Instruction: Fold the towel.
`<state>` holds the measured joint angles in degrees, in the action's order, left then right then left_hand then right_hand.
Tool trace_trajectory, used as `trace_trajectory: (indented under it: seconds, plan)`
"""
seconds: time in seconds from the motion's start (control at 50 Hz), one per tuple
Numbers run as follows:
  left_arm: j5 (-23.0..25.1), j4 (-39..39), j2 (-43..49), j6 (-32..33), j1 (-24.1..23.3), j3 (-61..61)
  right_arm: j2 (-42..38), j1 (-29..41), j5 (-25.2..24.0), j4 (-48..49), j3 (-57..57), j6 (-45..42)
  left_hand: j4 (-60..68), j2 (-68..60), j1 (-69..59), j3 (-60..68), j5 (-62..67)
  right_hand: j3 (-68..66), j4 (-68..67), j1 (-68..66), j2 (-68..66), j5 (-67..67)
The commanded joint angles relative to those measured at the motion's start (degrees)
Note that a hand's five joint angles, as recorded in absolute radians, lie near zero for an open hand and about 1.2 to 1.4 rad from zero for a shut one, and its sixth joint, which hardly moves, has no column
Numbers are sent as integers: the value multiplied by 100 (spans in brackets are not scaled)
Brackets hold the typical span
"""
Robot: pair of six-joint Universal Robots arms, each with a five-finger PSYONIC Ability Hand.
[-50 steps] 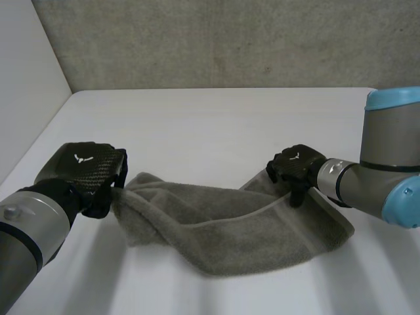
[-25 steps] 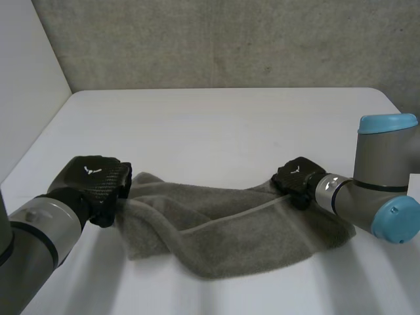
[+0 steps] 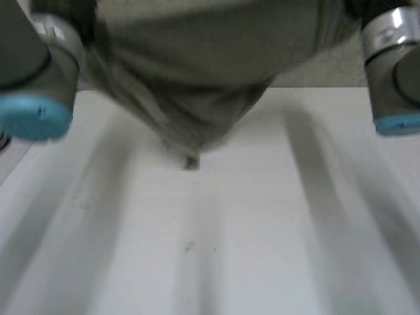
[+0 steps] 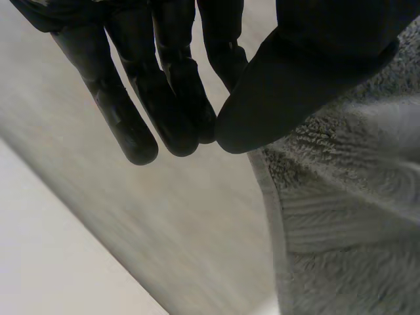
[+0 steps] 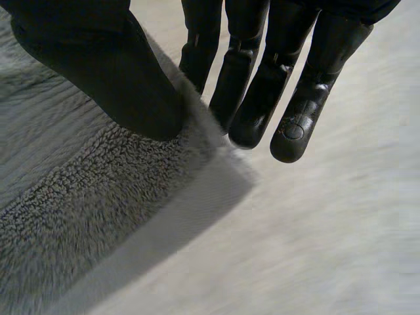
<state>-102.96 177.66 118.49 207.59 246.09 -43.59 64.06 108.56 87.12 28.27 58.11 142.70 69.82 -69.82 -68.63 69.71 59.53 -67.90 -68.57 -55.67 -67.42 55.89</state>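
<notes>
The left hand (image 4: pixel 308 72) had its thumb pressed on the towel (image 3: pixel 197 65) near a corner, straight fingers close together behind the cloth. The pinch was shallow, so the weight of the hanging cloth could have pulled that corner free. Between the arms the towel sagged to a point over the table (image 3: pixel 262 230), towards its far edge (whether the tip touched the tabletop I could not tell). That slack could have bunched when laid down and spoiled the fold. The right hand (image 5: pixel 111 72) clamped the other corner the same way, thumb on top and fingers behind the edge, and ran the same risk of slipping. Half a second before, the towel had lain crumpled near the front edge with both hands low at its ends, but by now both arms had raised it off the tabletop.
</notes>
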Motion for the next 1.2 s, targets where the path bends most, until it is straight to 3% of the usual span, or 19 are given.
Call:
trace_trajectory:
  seconds: [0.02, 0.18, 0.36, 0.46, 0.62, 0.66, 0.72, 0.76, 0.78, 0.82, 0.88, 1.0, 1.1, 1.2]
  plan:
    - [-356, 673, -37, -334, -202, 641, 336, -54, -1, 110, 630, 285, 1018, -1018, -1137, 1029, 1047, -1210, -1143, -2433, -1258, 1411]
    - [-250, 928, -107, -325, -194, -2168, -155, -72, -695, -1340, 1377, 311, 1018, -1018, -1137, 1029, 1047, -1210, -1143, -2433, -1258, 1411]
    - [-294, 1033, 385, -334, -185, -3815, -701, -81, -828, -1896, 2275, 215, 1018, -1018, -1137, 1029, 1047, -1210, -1143, -2433, -1258, 1411]
    - [-294, 1033, 385, -334, -202, -4501, -517, -90, -907, -2195, 2802, 232, 1018, -1018, -1137, 1029, 1047, -1210, -1143, -2433, -1258, 1411]
    - [-303, 1025, 69, -334, -352, -5063, 431, -441, -1074, -2256, 3856, 311, 936, -936, -1055, 948, 965, -1210, -1143, -2433, -1258, 1411]
    - [-312, 998, -97, -342, -439, -5159, 572, -493, -1100, -2230, 3970, 329, -874, 875, 755, -863, -846, -1210, -1143, -2433, -1258, 1411]
    - [-312, 989, -186, -342, -440, -5195, 827, -747, -1101, -1968, 4225, 355, -1318, 1318, 1199, -1306, -1289, -1210, -1143, -2433, -1258, 1411]
    - [-312, 981, -422, -342, -413, -5300, 932, -966, -1101, -1722, 4374, 390, -2940, 2940, 2821, -2928, -2911, -1210, -1143, -2433, -1258, 1411]
    - [-312, 981, -423, -342, -413, -5301, 1003, -1151, -1118, -1476, 4498, 469, -2949, 2950, 2830, -2938, -2921, -1210, -1143, -2433, -1258, 1411]
    - [-303, 1007, -694, -351, -343, -5397, 1021, -1301, -1118, -1300, 4560, 548, -4774, 4775, 4655, -4763, -4746, -1210, -1143, -2433, -1258, 1411]
    - [-251, 1016, -984, -360, -186, -5485, 1012, -1469, -1110, -1149, 4560, 584, -5522, 5522, 5403, -5510, -5493, -1210, -1143, -2433, -1258, 1411]
    - [-206, 1016, -1188, -483, 255, -5582, 898, -1557, -1136, -1113, 4499, 584, -5574, 5574, 5455, -5562, -5545, -1210, -1143, -2433, -1258, 1411]
    - [268, 972, -1179, -597, 694, -5705, 644, -1575, -1136, -1078, 4481, 575, -5540, 5540, 5421, -5529, -5511, -1210, -1143, -2433, -1258, 1411]
    - [1425, 1033, -1100, -624, 1247, -5845, 565, -1540, -1136, -1070, 4499, 540, -5439, 5440, 5320, -5428, -5410, -1210, -1143, -2433, -1258, 1411]
